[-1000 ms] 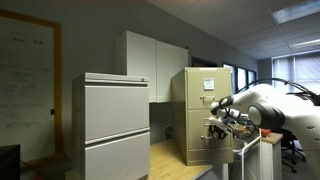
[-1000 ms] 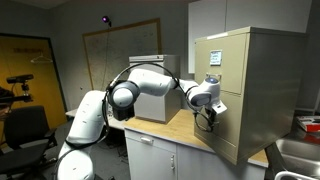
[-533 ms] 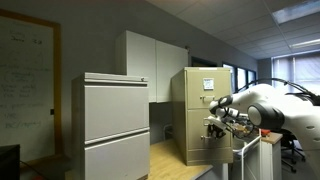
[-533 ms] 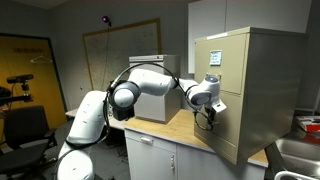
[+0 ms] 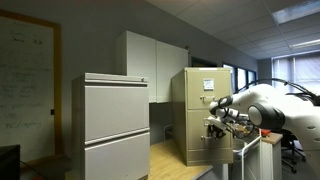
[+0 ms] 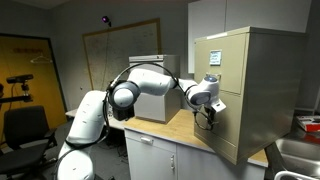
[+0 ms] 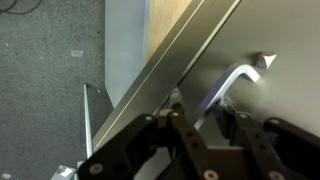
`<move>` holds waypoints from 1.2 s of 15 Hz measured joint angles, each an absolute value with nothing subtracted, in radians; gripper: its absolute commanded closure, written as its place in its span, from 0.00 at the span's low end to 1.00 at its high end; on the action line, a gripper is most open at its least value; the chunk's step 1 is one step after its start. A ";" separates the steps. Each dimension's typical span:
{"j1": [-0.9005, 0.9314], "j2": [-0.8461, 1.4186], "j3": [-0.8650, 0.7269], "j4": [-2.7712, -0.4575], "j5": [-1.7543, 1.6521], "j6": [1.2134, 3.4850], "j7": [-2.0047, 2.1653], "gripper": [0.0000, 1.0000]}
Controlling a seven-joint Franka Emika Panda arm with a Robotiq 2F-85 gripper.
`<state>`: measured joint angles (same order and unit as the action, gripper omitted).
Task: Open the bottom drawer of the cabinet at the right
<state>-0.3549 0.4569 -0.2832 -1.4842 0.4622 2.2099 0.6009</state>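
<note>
The cabinet (image 6: 255,80) stands on the counter (image 6: 178,129); the claw (image 6: 208,121) is before it, seemingly at a handle (image 7: 235,80).

I can read no text from here. In an exterior view the whiteboard (image 5: 25,75) carries several lines of faint handwriting, too pale and small for me to make out a word. The cabinet (image 5: 192,125) has a white sheet (image 5: 208,84) stuck on its top drawer front; I see dark marks on it but cannot resolve them into letters or numbers. In an exterior view that same drawer front shows a small pale label (image 6: 214,57), and its print is also too small for me to read.
</note>
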 measured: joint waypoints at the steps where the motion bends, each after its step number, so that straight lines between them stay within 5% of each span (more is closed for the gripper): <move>1: -0.355 0.452 -0.281 -1.494 0.462 2.221 0.599 0.88; 18: -0.377 0.344 -0.197 -1.775 0.947 2.552 0.327 0.88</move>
<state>-0.3775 0.3436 -0.1975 -1.7755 0.9471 2.5517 0.3274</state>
